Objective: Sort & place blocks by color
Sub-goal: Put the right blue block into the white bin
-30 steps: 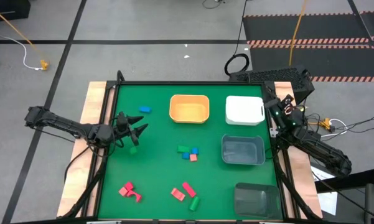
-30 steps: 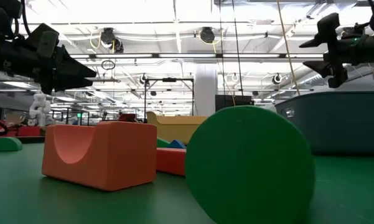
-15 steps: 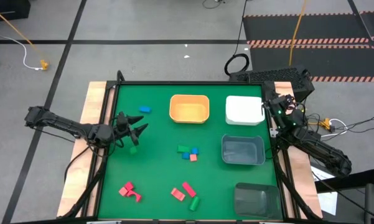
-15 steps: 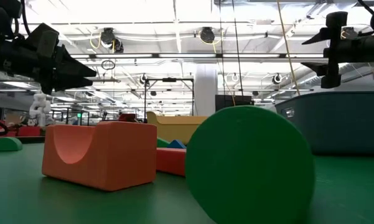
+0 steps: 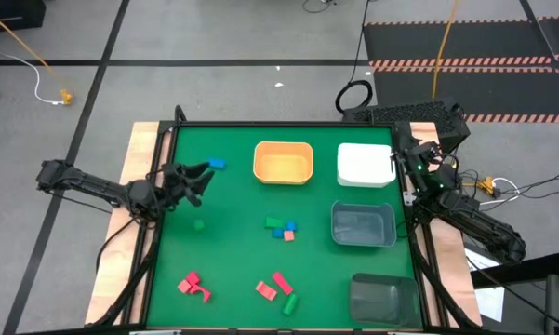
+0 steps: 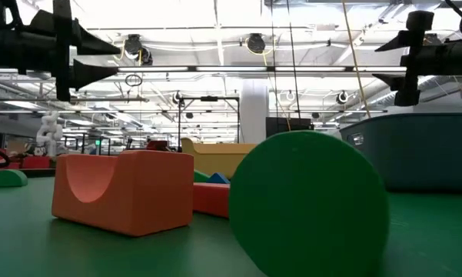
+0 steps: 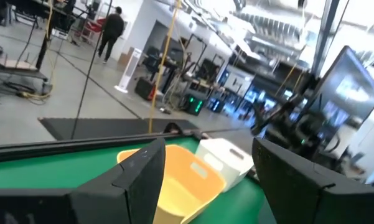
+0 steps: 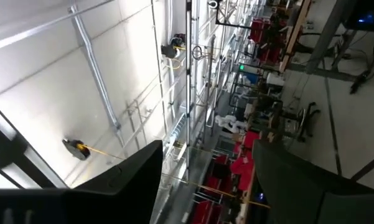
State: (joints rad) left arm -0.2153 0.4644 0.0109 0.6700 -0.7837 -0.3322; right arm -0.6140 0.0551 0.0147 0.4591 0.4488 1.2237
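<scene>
Left gripper (image 5: 198, 176) hovers over the table's left side, fingers apart, holding nothing. A blue block (image 5: 216, 164) lies just beyond its tips; a green block (image 5: 199, 224) sits below and behind it. More blocks (image 5: 281, 227) cluster mid-table, and red ones (image 5: 193, 286) lie near the front edge, shapes hard to make out. Right gripper (image 5: 407, 152) waits beside the white bin (image 5: 365, 164), fingers apart, tips partly hidden.

Green table mat (image 5: 232, 261): orange bin (image 5: 283, 162) and white bin (image 5: 366, 164) top; grey bins (image 5: 363, 225) right. Blue block (image 5: 217, 164) upper left, green block (image 5: 199, 224) left, mixed cluster (image 5: 281, 227) center, red blocks (image 5: 193, 286) bottom left, red/green pieces (image 5: 280, 288) bottom center.
</scene>
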